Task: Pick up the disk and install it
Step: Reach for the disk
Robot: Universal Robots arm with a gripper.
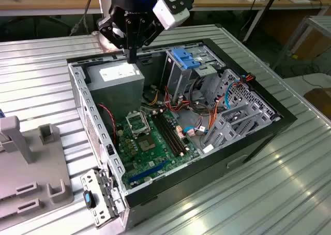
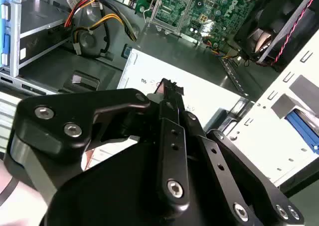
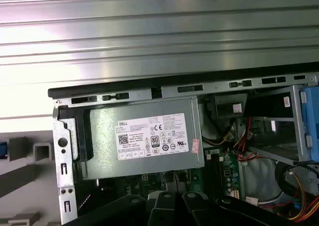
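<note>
The black gripper (image 1: 132, 57) is held shut and empty just above the grey metal power supply box (image 1: 116, 75). The blue-railed grey metal disk (image 2: 301, 129) is located beyond that box, inside the open case. Its long axis cannot be determined.

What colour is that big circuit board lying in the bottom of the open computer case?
Green; the motherboard shows best in the exterior view.

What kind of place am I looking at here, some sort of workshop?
Probably a robotics lab or test workshop: an opened computer case sits on a ribbed metal table, the arm's gripper hangs above it, and wooden workbenches stand behind.
</note>
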